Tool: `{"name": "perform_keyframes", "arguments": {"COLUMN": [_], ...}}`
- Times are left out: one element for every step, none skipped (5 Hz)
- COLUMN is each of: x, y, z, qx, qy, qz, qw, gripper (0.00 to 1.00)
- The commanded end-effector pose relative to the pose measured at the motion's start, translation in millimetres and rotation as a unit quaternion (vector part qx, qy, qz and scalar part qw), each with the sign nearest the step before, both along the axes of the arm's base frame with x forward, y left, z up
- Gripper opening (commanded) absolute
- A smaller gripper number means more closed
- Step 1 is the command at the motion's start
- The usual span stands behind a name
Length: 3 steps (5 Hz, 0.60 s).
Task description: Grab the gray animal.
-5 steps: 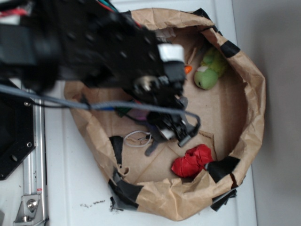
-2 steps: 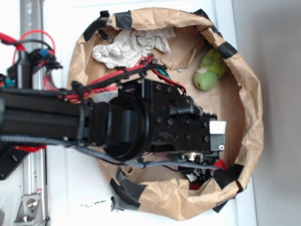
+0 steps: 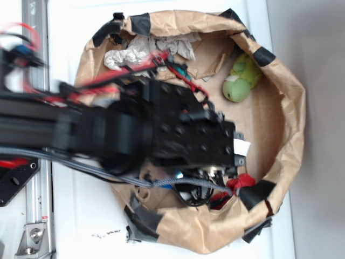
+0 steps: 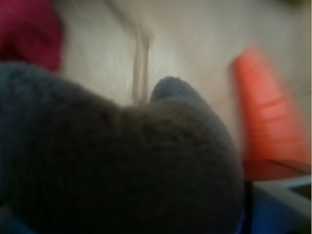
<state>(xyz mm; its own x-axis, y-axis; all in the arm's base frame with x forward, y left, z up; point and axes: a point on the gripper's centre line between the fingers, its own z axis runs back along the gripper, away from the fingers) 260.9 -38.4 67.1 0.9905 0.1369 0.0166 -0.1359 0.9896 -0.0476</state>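
White desk [image 3: 178,245] is seen from the exterior view under a crumpled brown paper basin [image 3: 291,102], where the black arm [image 3: 161,132] covers the middle, the green plush toy [image 3: 240,81] and the wrinkly cloth lump [image 3: 135,54] lie toward the far rim, a red thing [image 3: 242,182] shows beside the arm's end, and neither the tool nor the gray animal can be made out. From the blurred wrist view, the gray animal [image 4: 117,165] fills the lower frame right against the camera, with the orange carrot [image 4: 270,117] beside it and a red shape [image 4: 29,34] at the corner. It is judged that the approach is done and the grasp may be made or nearly so, yet whether the tool is clenched or released cannot be told.
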Motion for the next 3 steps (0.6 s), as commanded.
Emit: {"name": "perform_keyframes", "arguments": {"x": [4, 4, 0], "y": [52, 51, 48], "z": [112, 162, 177], "qx": [-0.011, -0.013, -0.020], "qy": [-0.072, -0.063, -0.057], "qz": [-0.048, -0.040, -0.033], "qw": [0.996, 0.997, 0.998], "gripper": [0.00, 0.00, 0.00]}}
